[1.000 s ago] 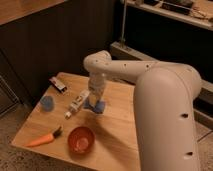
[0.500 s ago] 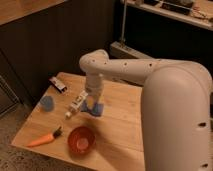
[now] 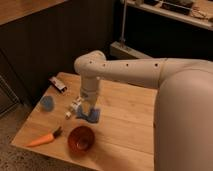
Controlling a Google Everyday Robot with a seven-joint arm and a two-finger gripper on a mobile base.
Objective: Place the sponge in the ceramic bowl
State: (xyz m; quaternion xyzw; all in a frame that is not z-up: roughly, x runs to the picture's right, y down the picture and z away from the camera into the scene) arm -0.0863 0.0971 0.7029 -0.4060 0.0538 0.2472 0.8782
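The claw (image 3: 88,109) hangs straight down from the white arm over the left-middle of the wooden bench (image 3: 127,125); it is closed, and the sponge (image 3: 93,117) sits at its tips, seemingly pinched between them; the sponge's underside is clear of the wood. The ceramic bowl (image 3: 80,140) stands near the front edge, just in front of the sponge and apart from it; nothing shows inside it, so the sponge is not in the bowl. A carrot (image 3: 44,140) lies to the bowl's left; a light-blue cup (image 3: 47,103) stands farther back.

The sponge is likely light and soft; it should squash under a pinch rather than slip, so a hold across its short width near the middle seems best; it may cling to the fingers on release. The glossy bowl is hard and could slide or chip if knocked.
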